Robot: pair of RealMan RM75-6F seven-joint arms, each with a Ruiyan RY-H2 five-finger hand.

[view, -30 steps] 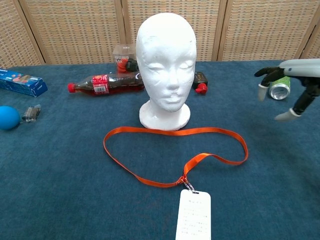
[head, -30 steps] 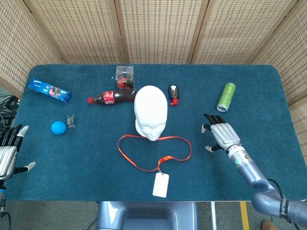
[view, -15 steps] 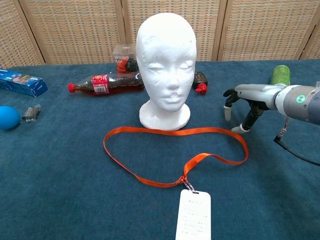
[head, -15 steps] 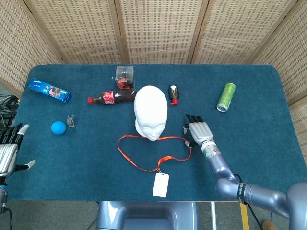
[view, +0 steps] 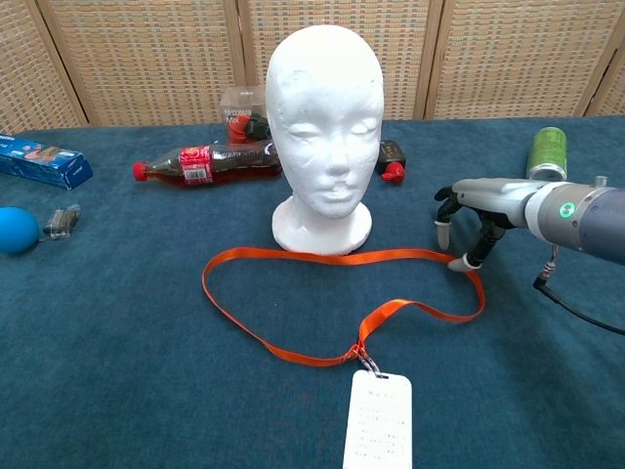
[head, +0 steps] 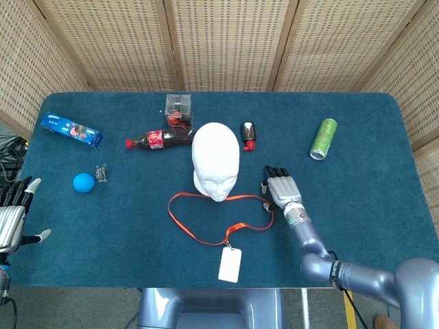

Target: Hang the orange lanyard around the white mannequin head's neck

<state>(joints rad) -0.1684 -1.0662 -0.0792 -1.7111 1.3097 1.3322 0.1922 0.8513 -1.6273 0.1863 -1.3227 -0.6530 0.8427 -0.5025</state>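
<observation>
From the head view, the white mannequin head stands upright near the middle of the blue table. The orange lanyard lies flat in a loop on the cloth just in front of the head's base, its white badge trailing toward the near edge. The right hand hovers palm down at the loop's right end, fingers apart and holding nothing. The left hand sits at the far left edge, well apart from everything, fingers spread and empty. A cola bottle lies on its side behind the head, a clear box behind that, a green can to the right, and a blue ball and a blue packet to the left.

Seen from the chest view, the right hand reaches in from the right with fingertips pointing down; one tip sits at the right bend of the orange lanyard, though whether it touches the strap cannot be told. The loop rests on the table, in front of the white mannequin head rather than around its neck. The left hand does not appear here.
</observation>
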